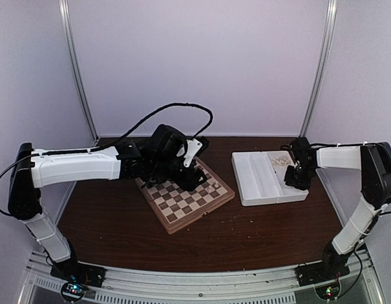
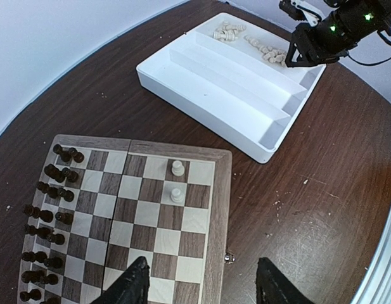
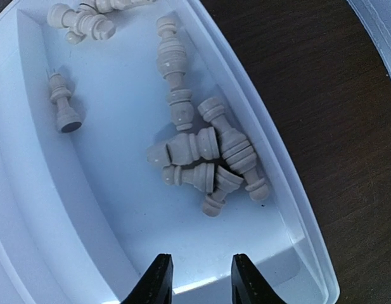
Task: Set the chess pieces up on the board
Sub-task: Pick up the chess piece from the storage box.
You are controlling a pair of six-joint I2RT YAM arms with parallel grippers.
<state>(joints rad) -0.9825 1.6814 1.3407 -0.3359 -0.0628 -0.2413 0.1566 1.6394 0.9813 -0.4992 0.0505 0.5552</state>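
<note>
The board [image 2: 219, 215] lies under my left gripper [image 2: 205, 286], which is open and empty, one finger over the squares and the other over the table beside the rim. Two cream chess pieces [image 2: 177, 181] stand upright on neighbouring squares near the board's far right edge. More chess pieces [image 3: 205, 155] lie on their sides in the right compartment of a white tray [image 3: 30, 209]. My right gripper [image 3: 200, 271] hovers open above that compartment, just short of the pile, with nothing between its fingers. In the top view the left gripper [image 1: 194, 177] is over the board [image 1: 182, 204] and the right gripper [image 1: 295, 180] over the tray [image 1: 262, 183].
Dark brown chess figures [image 2: 52, 209] stand in two rows along the board's left side. The tray has several long compartments, and a second cream pile [image 2: 227, 30] lies at its far end. Crumbs dot the brown table [image 2: 322, 209]. White walls close in the back and sides.
</note>
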